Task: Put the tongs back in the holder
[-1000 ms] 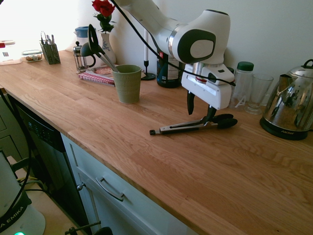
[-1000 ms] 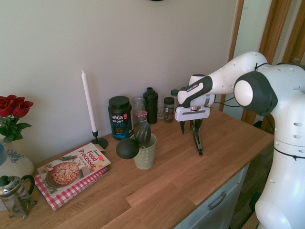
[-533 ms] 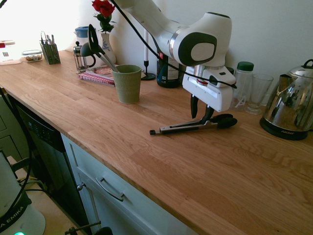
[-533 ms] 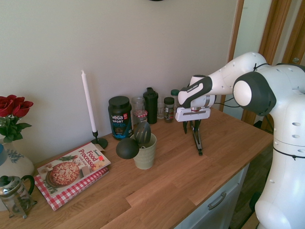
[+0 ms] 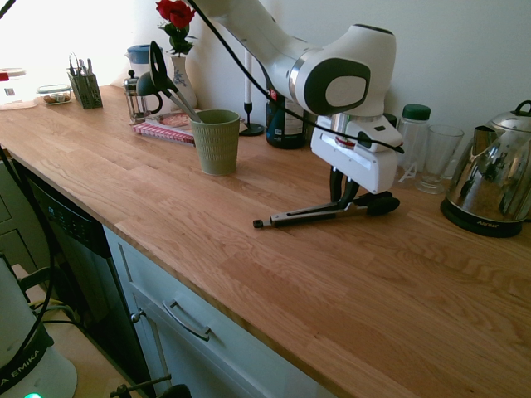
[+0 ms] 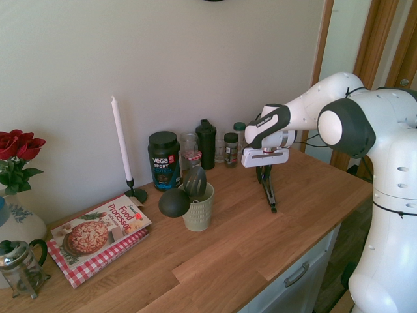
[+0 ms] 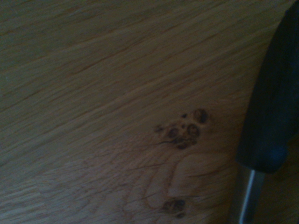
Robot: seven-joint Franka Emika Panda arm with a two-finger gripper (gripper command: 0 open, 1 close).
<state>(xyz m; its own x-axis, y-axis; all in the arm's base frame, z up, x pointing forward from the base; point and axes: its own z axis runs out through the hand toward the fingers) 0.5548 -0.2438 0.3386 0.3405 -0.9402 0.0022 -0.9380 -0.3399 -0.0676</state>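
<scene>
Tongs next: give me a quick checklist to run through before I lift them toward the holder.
1. Fingers closed around the tongs, near the black-tipped end: ok; the gripper has pinched in since a second ago.
2. Grip firm: cannot tell; the tongs lie flat on the counter, not yet lifted.
3. Balance: not ok; the long handle sticks out far to one side and may droop.
4. Holder upright: ok.
5. Room in holder: cannot tell; a ladle and a spatula already stand in it.
6. Path to holder: ok; bare counter between.
</scene>
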